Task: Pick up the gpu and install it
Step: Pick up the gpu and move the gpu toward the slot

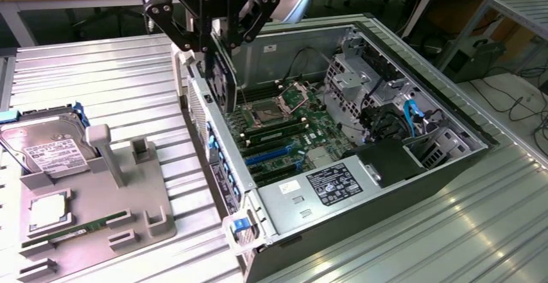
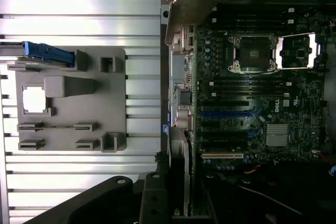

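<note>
An open computer case lies on its side on a ribbed metal tabletop, with its motherboard facing up. A black gripper hangs over the case's rear edge, on the exterior view's left side of the case. It is closed on the gpu, with a finger pressed to each face. The gpu is held on edge, its black face turned toward the exterior view's left. Its lower end hangs well above the motherboard, near the case's rear edge, and does not touch the board. In the wrist view the gpu appears edge-on, lined up along the rear edge of the motherboard, beside the row of expansion slots. On the tabletop to the exterior view's left of the case sits a grey holder tray. It carries a hard drive leaning upright at its far end, a processor chip lying flat, and a green memory stick lying in a slot.
</note>
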Robot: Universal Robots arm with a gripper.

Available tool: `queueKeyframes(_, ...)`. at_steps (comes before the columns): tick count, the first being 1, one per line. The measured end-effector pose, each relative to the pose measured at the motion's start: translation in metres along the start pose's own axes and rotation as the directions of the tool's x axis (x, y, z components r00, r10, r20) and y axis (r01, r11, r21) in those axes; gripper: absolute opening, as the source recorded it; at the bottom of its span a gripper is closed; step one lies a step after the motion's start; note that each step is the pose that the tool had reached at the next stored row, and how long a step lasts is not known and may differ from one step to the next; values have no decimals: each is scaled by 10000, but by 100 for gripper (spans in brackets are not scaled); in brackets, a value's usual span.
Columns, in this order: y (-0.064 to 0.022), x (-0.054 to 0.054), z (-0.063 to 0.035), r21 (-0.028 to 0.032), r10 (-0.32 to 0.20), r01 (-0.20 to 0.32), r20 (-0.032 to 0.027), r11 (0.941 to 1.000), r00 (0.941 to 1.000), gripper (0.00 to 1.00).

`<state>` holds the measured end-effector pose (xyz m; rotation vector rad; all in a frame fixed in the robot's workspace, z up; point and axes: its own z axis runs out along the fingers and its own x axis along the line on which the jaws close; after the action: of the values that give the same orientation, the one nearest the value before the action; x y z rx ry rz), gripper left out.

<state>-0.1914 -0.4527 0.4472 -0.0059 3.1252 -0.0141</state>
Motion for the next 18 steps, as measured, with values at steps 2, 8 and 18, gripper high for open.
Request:
queueKeyframes(2, 0, -20, 0, 0, 0, 0, 0, 10000, 10000, 27)
queueKeyframes(8, 0, -70, 1, 0, 0, 0, 0, 10000, 10000, 27)
queueKeyframes(18, -1, -172, 3, 0, 0, 0, 0, 10000, 10000, 27)
